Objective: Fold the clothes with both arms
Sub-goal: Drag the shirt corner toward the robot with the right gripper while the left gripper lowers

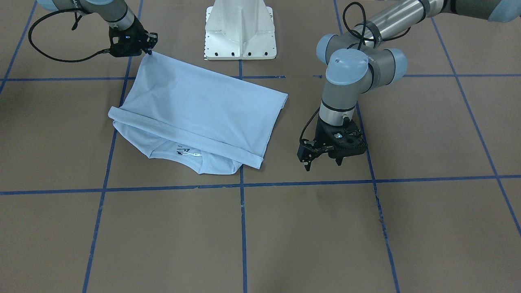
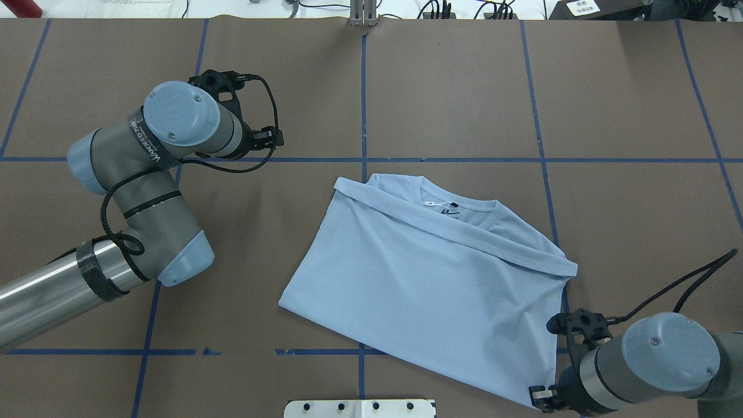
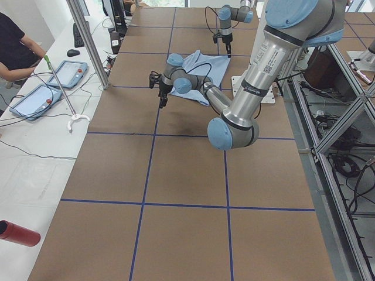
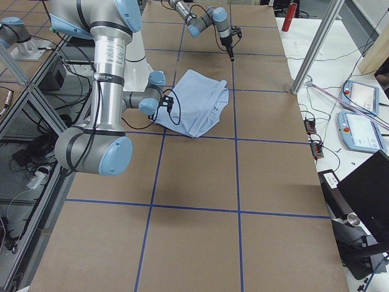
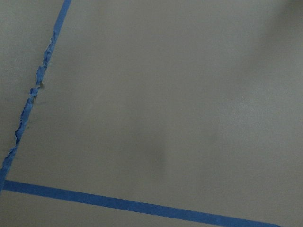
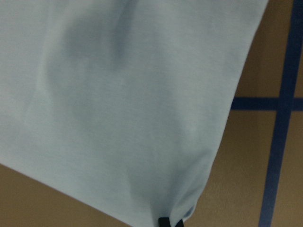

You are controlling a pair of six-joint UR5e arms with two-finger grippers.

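The light blue T-shirt (image 1: 195,106) lies folded on the brown table, its hem edge rolled over just below the round neck and its label (image 1: 188,152). The chest print is hidden. My right gripper (image 1: 148,51) is shut on one lower corner of the shirt and holds it slightly raised. The right wrist view shows the cloth (image 6: 123,104) pinched at its bottom edge. In the overhead view the shirt (image 2: 429,284) spreads from the right gripper (image 2: 543,399) toward the neck. My left gripper (image 1: 323,160) is open and empty, pointing down over bare table beside the shirt's side edge.
The white pedestal base (image 1: 240,28) stands at the robot's side of the table, close to the shirt. Blue tape lines (image 5: 142,205) cross the table in a grid. Tablets (image 3: 58,73) and a person sit on the side bench beyond the far edge.
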